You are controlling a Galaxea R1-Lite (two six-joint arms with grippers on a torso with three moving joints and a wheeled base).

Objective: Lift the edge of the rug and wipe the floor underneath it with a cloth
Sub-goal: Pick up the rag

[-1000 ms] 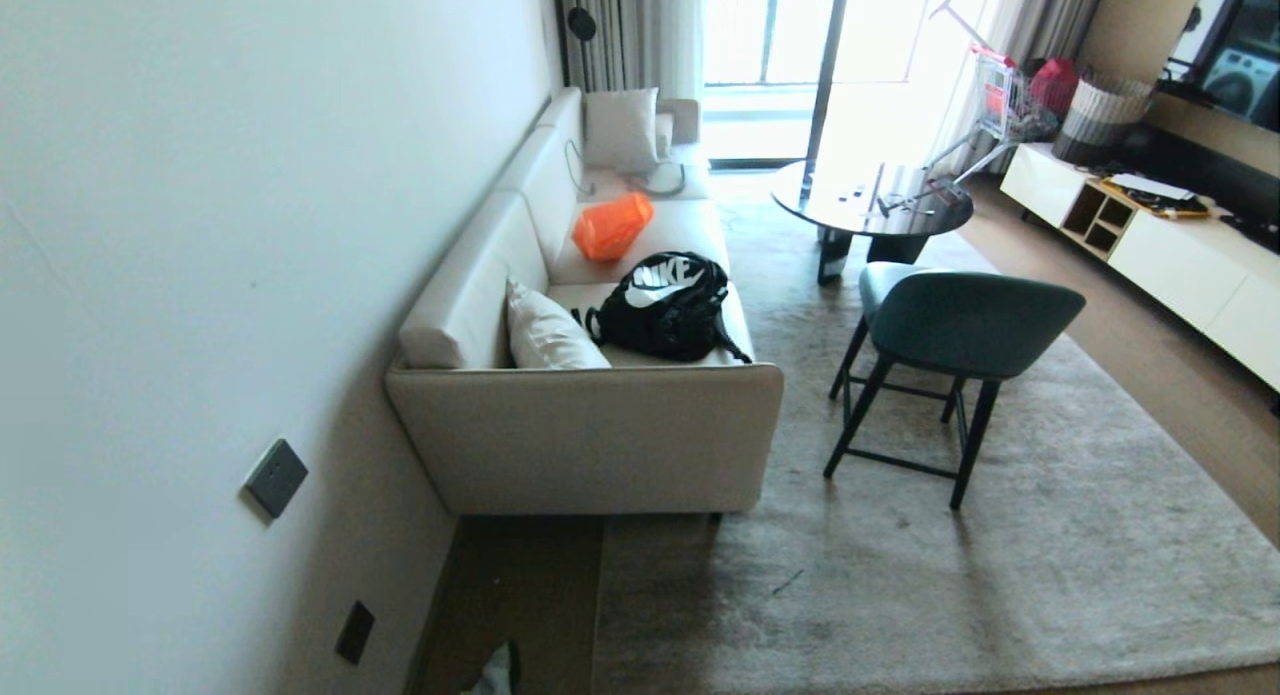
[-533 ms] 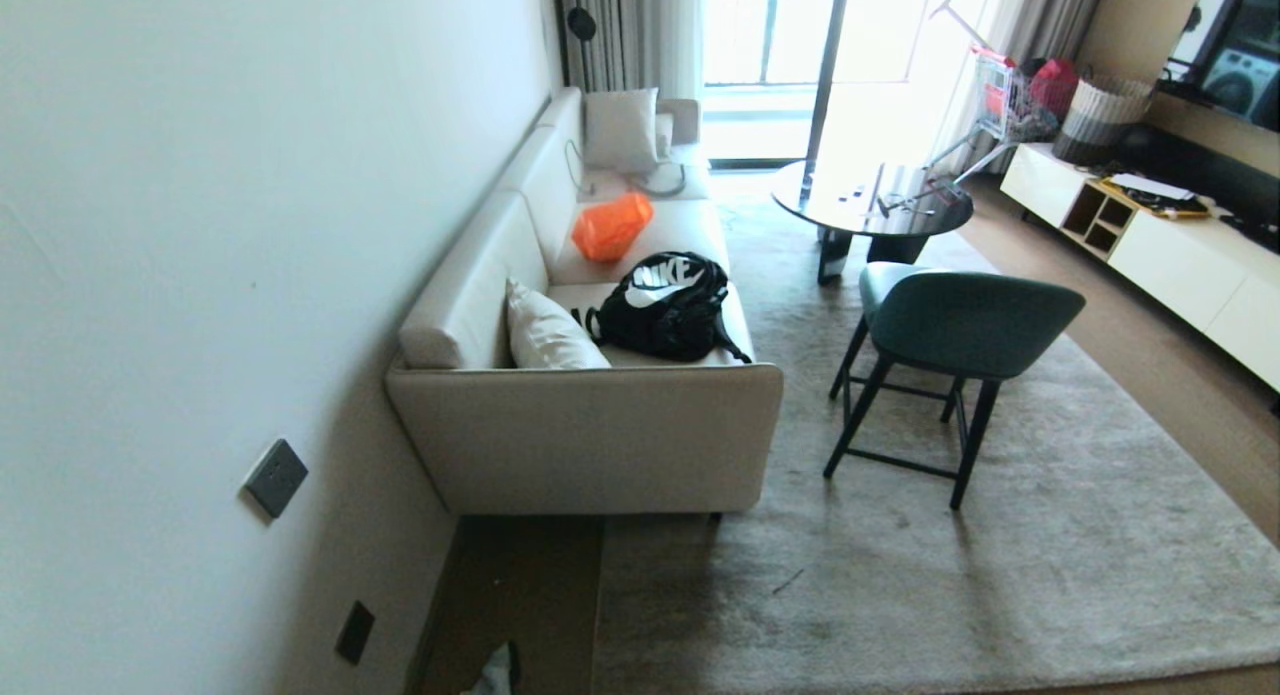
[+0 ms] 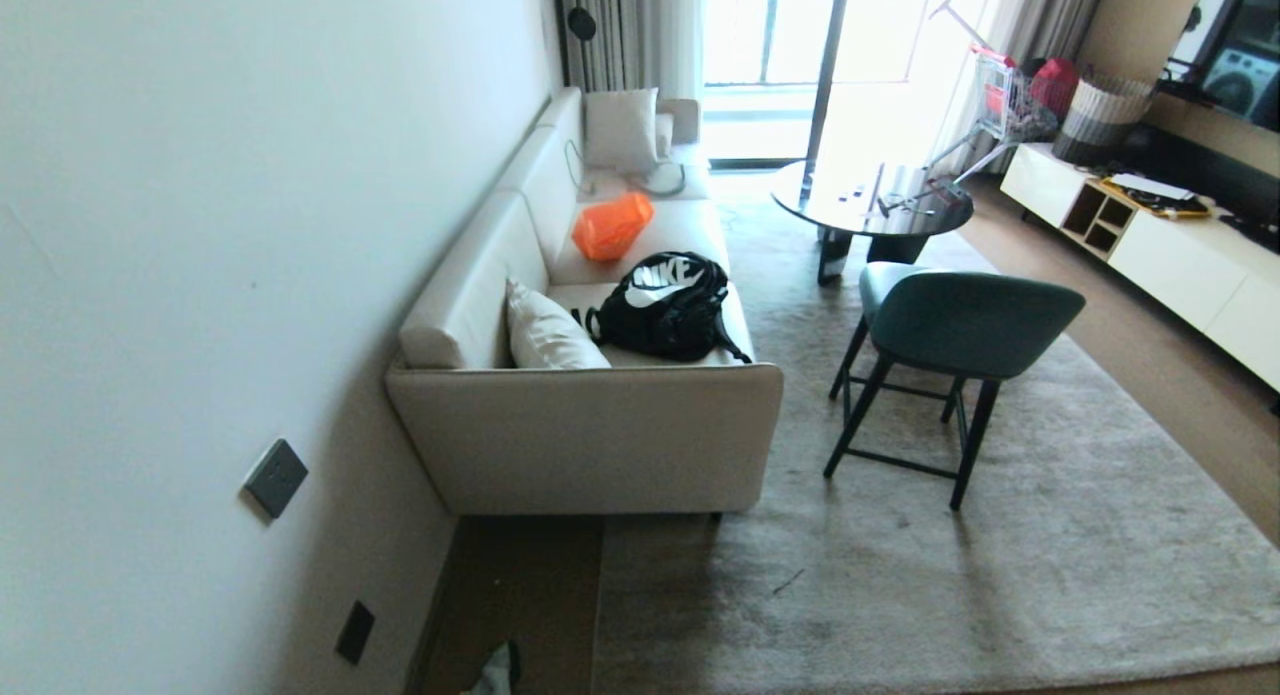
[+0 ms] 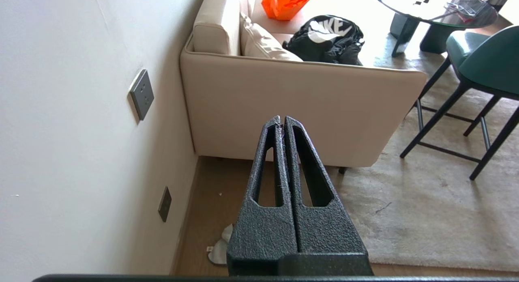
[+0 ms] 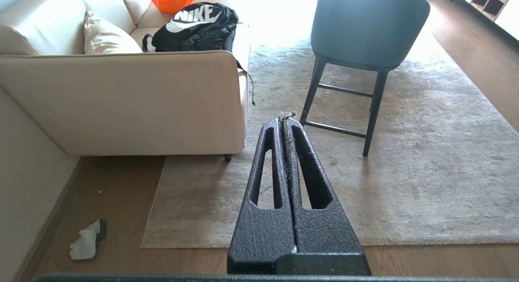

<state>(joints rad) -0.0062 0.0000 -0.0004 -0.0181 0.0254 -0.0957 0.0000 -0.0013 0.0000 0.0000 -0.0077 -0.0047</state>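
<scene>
By the wall, the cloth lies crumpled on the floor: light, soft, easily pinched. Right of it, the rug edge looks limp; I'd take its corner. My left end effector and right end effector are closed, empty.

In the head view the small pale crumpled cloth on the brown wood-grain floor is cut by the bottom edge. The beige sofa hides part of the large grey-beige plush rug. Neither arm appears in that view.
</scene>
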